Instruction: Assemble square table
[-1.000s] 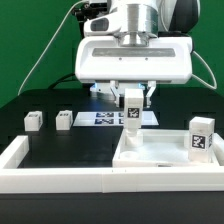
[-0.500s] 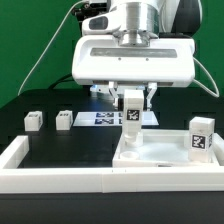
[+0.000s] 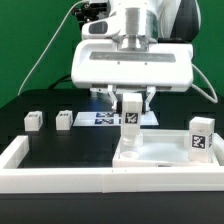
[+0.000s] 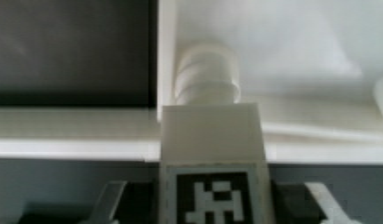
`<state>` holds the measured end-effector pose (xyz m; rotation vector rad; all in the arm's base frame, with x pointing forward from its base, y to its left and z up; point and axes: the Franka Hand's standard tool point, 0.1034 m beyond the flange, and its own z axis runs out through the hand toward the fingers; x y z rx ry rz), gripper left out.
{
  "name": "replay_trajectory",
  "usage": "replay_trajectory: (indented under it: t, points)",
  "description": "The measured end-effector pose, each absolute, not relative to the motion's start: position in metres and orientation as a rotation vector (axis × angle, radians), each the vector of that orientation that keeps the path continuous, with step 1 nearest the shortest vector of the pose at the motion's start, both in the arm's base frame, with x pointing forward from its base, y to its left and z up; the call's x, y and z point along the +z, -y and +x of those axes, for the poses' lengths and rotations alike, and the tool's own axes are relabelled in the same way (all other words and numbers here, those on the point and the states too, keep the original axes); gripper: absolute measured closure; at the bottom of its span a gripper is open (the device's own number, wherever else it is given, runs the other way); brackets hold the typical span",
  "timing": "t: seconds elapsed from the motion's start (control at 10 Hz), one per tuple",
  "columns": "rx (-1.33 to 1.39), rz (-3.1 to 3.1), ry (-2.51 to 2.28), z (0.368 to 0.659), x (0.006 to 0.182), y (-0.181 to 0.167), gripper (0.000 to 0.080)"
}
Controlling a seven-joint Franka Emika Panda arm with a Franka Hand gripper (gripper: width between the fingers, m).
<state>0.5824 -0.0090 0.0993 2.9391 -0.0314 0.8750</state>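
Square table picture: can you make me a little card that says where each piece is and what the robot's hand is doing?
gripper: shut on the held leg
held leg: upright, tag facing the camera, at the table top's back rim; touching or not, cannot tell
table top: white tray, near the front, exterior view's right
corner leg: upright at the tray's right end
loose legs: two, resting on the black surface, exterior view's left
marker board: flat, behind the held leg
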Motion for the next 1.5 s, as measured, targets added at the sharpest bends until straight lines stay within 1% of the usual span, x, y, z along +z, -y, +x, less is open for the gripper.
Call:
replay_trajectory:
  t: [0.5, 0.8, 1.2, 1.5]
  points:
    - [0.872, 2.928, -0.013, 0.593, 0.094, 0.011, 0.0509]
    - [0.869, 2.925, -0.026, 0.6, 0.084, 0.009, 0.0509]
    - [0.866, 2.926, -0.025, 0.599, 0.084, 0.01, 0.0509]
    - [0.848, 2.935, -0.015, 0.591, 0.078, 0.002, 0.0509]
